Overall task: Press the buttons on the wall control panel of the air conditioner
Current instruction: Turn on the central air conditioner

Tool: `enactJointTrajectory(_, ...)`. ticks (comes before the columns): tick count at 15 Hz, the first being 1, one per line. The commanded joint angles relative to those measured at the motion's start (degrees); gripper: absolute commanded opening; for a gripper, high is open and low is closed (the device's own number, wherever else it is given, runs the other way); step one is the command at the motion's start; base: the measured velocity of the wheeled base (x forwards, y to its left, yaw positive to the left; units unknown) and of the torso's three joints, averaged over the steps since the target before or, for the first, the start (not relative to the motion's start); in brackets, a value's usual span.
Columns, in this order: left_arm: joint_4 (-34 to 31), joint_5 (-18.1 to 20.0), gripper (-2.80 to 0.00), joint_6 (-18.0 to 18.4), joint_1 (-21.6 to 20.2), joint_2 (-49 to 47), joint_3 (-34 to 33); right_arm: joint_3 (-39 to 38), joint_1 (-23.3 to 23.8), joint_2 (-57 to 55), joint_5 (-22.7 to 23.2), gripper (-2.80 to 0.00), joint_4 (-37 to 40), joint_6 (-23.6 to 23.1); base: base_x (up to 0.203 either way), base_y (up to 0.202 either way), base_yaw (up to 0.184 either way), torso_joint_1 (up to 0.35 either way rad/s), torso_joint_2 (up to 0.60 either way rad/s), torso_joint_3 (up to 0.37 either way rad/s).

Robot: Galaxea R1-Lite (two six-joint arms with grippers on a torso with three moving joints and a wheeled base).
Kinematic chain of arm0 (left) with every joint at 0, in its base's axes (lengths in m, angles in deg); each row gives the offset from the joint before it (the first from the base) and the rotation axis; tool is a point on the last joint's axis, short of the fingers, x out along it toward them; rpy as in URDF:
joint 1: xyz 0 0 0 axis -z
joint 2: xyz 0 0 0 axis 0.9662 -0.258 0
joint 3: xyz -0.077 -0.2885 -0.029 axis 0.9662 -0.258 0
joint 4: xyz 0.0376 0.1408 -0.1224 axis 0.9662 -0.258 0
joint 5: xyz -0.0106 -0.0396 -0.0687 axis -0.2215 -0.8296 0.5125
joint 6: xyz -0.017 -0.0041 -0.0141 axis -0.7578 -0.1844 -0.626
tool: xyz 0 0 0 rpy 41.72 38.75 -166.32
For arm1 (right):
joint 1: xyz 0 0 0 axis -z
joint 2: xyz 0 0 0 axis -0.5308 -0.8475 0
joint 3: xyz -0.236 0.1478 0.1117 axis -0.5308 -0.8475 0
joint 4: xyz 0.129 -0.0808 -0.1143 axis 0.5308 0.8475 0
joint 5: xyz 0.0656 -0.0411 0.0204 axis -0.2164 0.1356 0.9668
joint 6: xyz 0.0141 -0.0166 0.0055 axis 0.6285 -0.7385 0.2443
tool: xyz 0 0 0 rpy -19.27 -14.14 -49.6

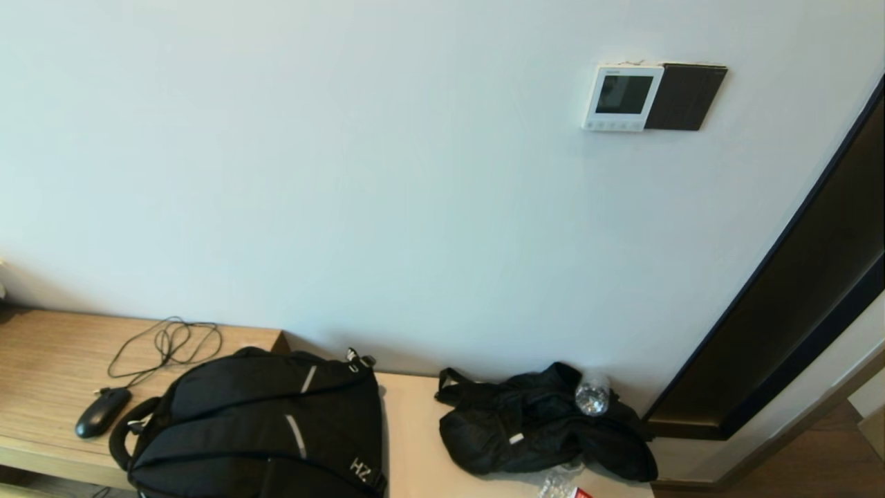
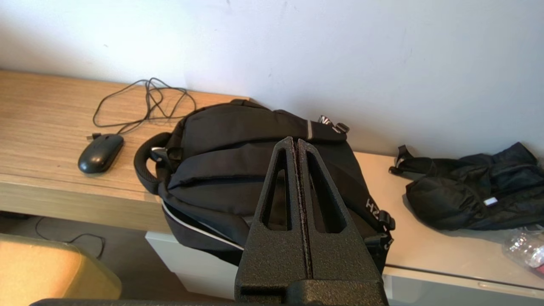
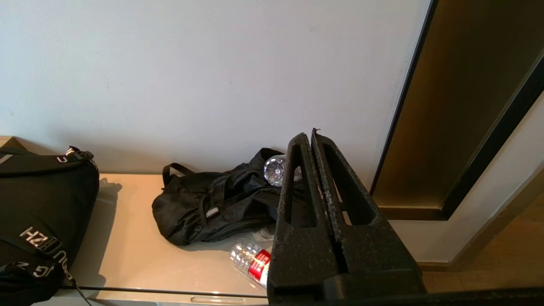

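Nearest, two claws, one per arm, both low and out of the head view. Left claw [image 2: 296, 142]: fingers pressed together, nothing between them, poised above the backpack [image 2: 255, 170]; likely parked. Right claw [image 3: 311, 136]: fingers likewise together and empty, above the small bag [image 3: 212, 208]; a closed tip suits pressing a button, so this reads as readiness, and being on the panel's side it is the likelier arm to work. Next, the desk [image 1: 48, 360], in two parts, a wooden section to the left and a paler, lower section [image 1: 415, 443] to the right. On it: one backpack, lying across the join of the two sections; one small bag, slumped near the wall; one mouse [image 1: 101, 411] with one cable [image 1: 166, 346], loosely looped behind it; two bottles, one [image 1: 592, 398] resting on the small bag, one [image 3: 250, 261] with a red label lying at the desk's front edge. All of these seem merely set down and no part of the task. Farthest, on the wall: one control panel [image 1: 621, 97], white, with a dark screen and a row of buttons [image 1: 612, 126] along its lower edge, high up and to the right, well apart from both claws; one dark plate [image 1: 686, 97] touching its right side. One dark door frame [image 1: 795, 297] at far right. The task is not yet begun.
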Motion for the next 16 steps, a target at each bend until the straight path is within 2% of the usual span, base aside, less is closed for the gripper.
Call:
enactJointTrajectory(1, -0.05, -0.02, -2.80, -0.04, -0.02, 0.00, 0.01, -0.05, 0.00, 0.14, -0.05, -2.80, -0.03, -0.11, 0.000, 0.000, 0.000, 0.000, 0.00, 0.000)
enactJointTrajectory(9, -0.05, -0.02, -2.80, -0.04, -0.02, 0.00, 0.01, 1.26, 0.05, 0.06, -0.08, -2.80, 0.65, -0.36, 0.000, 0.000, 0.000, 0.000, 0.00, 0.000)
enactJointTrajectory(13, -0.05, -0.02, -2.80, -0.04, -0.02, 0.00, 0.01, 16.00, 0.02, -4.54, 1.32, -2.80, 9.88, -0.24, 0.000, 0.000, 0.000, 0.000, 0.00, 0.000)
enactJointTrajectory(16, -0.05, -0.02, -2.80, -0.04, -0.02, 0.00, 0.01, 27.69, 0.09, -19.34, 3.95, -2.80, 12.56, 1.44, 0.000, 0.000, 0.000, 0.000, 0.00, 0.000)
